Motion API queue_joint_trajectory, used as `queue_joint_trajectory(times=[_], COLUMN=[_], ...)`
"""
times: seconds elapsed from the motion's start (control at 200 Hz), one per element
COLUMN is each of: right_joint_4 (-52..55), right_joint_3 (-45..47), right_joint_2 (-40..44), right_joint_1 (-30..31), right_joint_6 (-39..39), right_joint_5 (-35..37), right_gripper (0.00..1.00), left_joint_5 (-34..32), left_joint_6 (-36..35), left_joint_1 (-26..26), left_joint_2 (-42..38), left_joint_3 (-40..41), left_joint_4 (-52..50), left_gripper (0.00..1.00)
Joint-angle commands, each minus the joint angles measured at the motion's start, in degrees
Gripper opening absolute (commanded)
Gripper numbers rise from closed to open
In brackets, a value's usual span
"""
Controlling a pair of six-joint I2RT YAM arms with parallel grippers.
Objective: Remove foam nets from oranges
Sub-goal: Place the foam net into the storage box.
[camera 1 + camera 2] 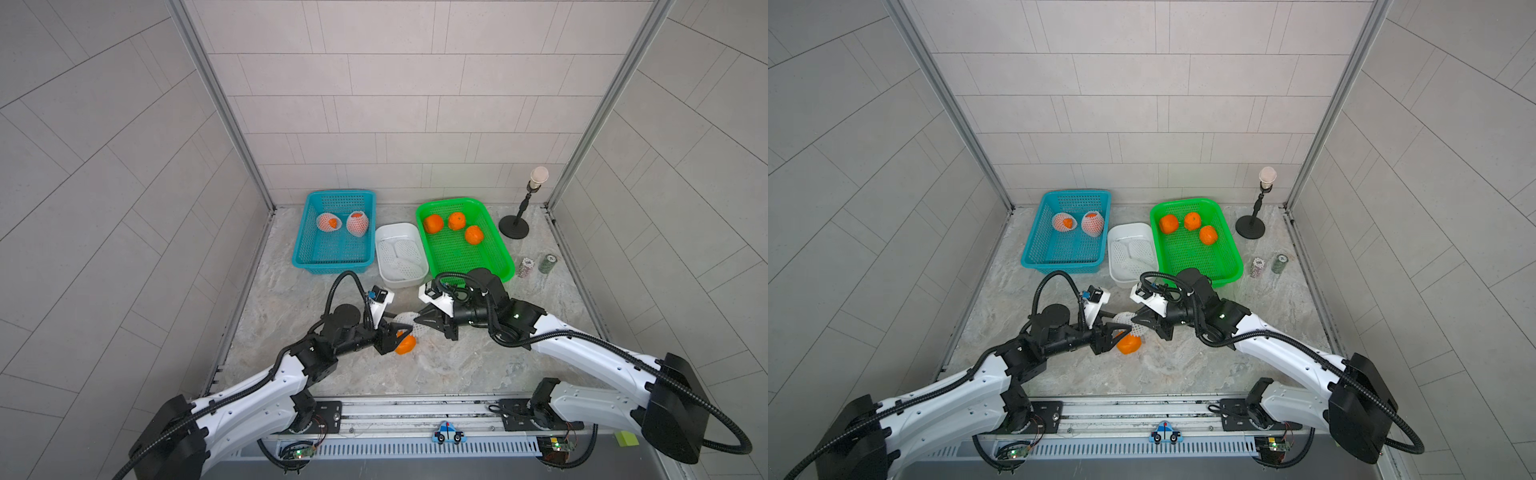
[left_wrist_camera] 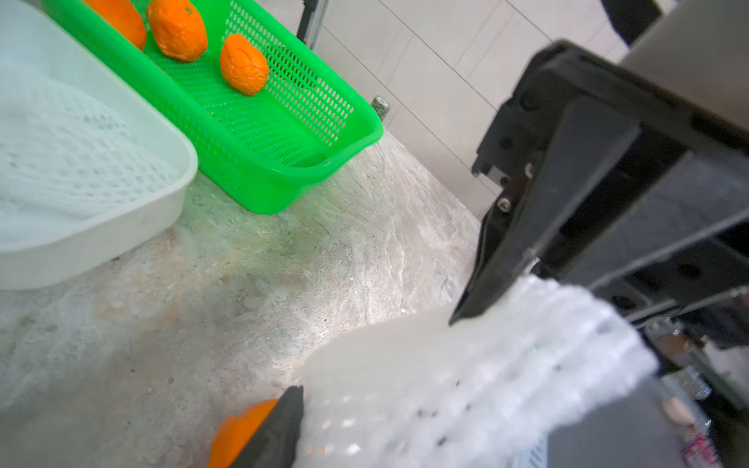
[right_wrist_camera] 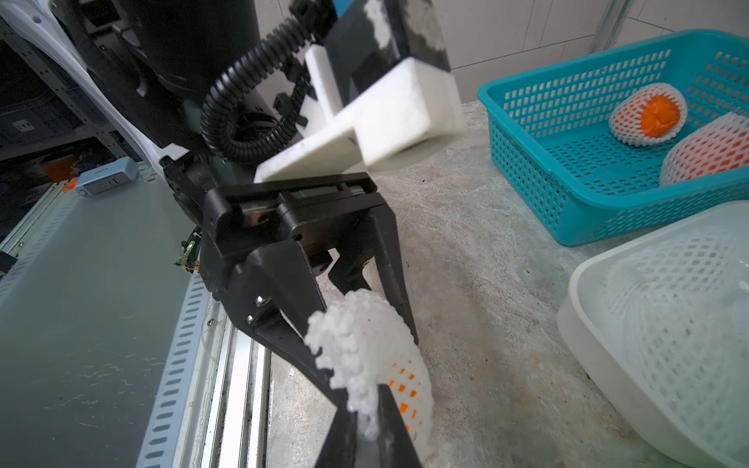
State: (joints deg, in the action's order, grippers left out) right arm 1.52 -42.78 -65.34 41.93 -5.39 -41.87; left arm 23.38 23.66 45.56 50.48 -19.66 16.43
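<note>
Right wrist view cut off the right gripper at the frame edge, yet its jaws were pinched together on the net. The left gripper straddled that net; whether it gripped could not be told. Both arms reached low and inward, tips meeting. The white, diamond-holed net hung crumpled between them, just above the mostly bare orange on the table.
</note>
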Motion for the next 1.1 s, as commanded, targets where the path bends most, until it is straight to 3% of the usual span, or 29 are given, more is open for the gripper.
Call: queue_joint_trajectory(times=[0.0, 0.125, 0.33, 0.44, 0.685, 0.785, 0.926, 1.096], right_joint_4=[0.06, 0.19, 2.07, 3.97, 5.95, 8.02, 12.28, 14.89], right_joint_3=[0.11, -0.60, -2.53, -4.06, -3.97, -4.63, -6.30, -8.30], right_joint_2=[1.40, 0.58, 0.49, 0.30, 5.01, 6.97, 7.56, 4.92], right_joint_1=[-0.35, -0.53, -1.34, -2.78, -5.01, -5.65, -5.90, -6.06], right_joint_6=[-0.85, -0.85, 1.44, 4.99, 9.53, 14.78, 17.65, 20.56], right_joint_5=[0.15, 0.84, 5.62, 10.28, 23.13, 28.24, 32.31, 36.21], right_gripper=[0.16, 0.22, 0.40, 0.49, 0.66, 0.71, 0.73, 0.73], left_joint_5=[1.74, 0.64, -4.36, -7.60, -11.87, -11.99, -11.78, -11.92], left_joint_6=[1.06, 5.17, 16.44, 21.80, 26.23, 32.18, 39.44, 36.67], left_joint_1=[0.32, 0.32, 0.32, 0.20, -1.62, -3.96, -6.45, -9.27], left_joint_2=[0.68, 0.40, 0.27, 0.96, 1.38, 2.71, 7.58, 16.07], left_joint_3=[-2.14, -1.83, -0.84, -1.53, -5.04, -6.14, -12.50, -24.36], left_joint_4=[0.80, 0.72, 4.80, 4.74, 2.20, 1.30, -7.52, -21.97], left_gripper=[0.41, 0.31, 0.16, 0.00, 0.00, 0.00, 0.00, 0.00])
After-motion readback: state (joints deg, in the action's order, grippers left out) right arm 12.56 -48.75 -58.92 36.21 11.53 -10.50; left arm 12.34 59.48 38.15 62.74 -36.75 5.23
